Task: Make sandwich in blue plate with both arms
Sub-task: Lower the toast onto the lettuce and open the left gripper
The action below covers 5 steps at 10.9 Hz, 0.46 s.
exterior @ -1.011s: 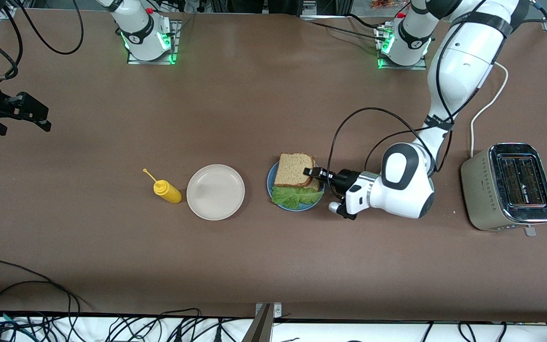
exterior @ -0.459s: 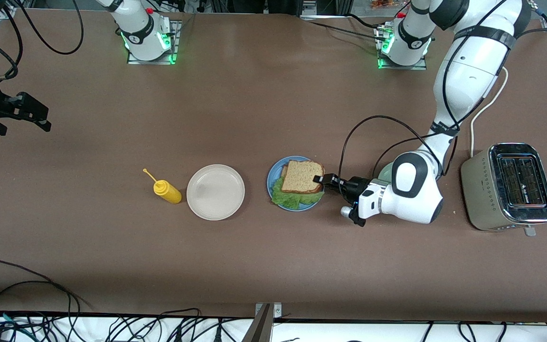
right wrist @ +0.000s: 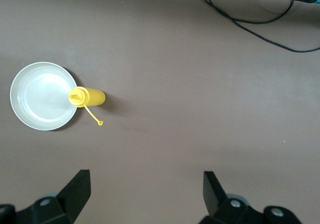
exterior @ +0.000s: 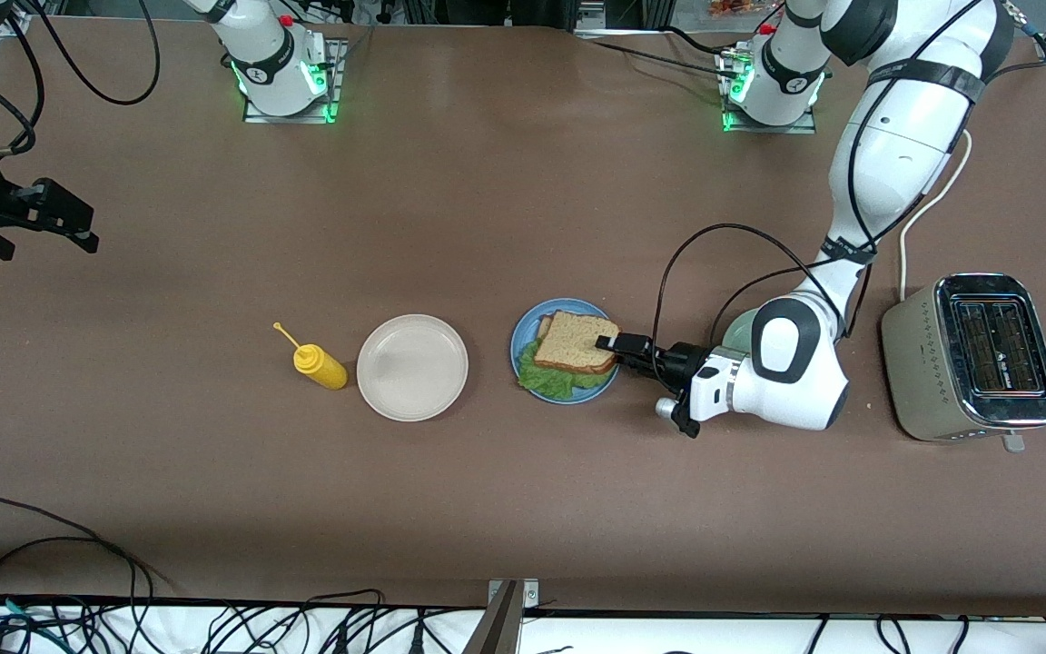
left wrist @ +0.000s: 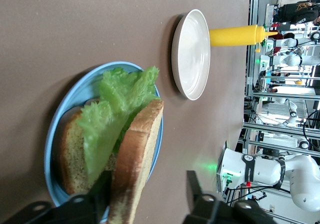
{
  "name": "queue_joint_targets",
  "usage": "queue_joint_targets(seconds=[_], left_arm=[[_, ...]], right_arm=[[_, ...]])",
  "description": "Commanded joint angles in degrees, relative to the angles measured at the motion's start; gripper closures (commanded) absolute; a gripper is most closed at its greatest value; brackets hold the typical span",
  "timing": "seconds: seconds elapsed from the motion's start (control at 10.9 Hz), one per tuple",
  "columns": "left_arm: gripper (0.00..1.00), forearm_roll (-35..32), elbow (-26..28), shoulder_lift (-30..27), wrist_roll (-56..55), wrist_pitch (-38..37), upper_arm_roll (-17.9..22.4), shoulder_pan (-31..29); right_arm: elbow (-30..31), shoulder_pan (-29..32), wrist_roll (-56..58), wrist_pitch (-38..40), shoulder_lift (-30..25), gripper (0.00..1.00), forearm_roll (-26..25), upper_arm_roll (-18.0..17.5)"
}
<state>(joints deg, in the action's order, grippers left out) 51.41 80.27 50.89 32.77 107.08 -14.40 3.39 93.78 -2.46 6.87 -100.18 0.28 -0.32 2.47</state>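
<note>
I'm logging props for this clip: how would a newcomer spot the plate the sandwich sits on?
Start at the silver toaster at the left arm's end of the table and move toward the table's middle, past the left gripper. The first plate there is the blue plate. It holds bread and lettuce, while the beige plate beside it holds nothing.

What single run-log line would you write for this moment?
left gripper: open around top bread slice | sandwich: on blue plate, lettuce between slices | right gripper: open, waiting at right arm's end
</note>
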Motion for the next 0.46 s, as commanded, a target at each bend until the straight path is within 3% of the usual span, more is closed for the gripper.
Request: queue_joint_targets(seconds=[0.0,0.37], left_arm=[[0.0,-3.0,-0.5,-1.5,1.0,0.2,0.4,-0.3],[0.0,-11.3,-0.6,-5.3,0.0,0.2,1.4,-0.5]], right_arm=[[-1.1,0.0,-0.5,0.7,0.3,0.0,-0.7,-0.1],[-1.1,0.1,-0.4,0.7,0.3,0.0,-0.8,0.0]])
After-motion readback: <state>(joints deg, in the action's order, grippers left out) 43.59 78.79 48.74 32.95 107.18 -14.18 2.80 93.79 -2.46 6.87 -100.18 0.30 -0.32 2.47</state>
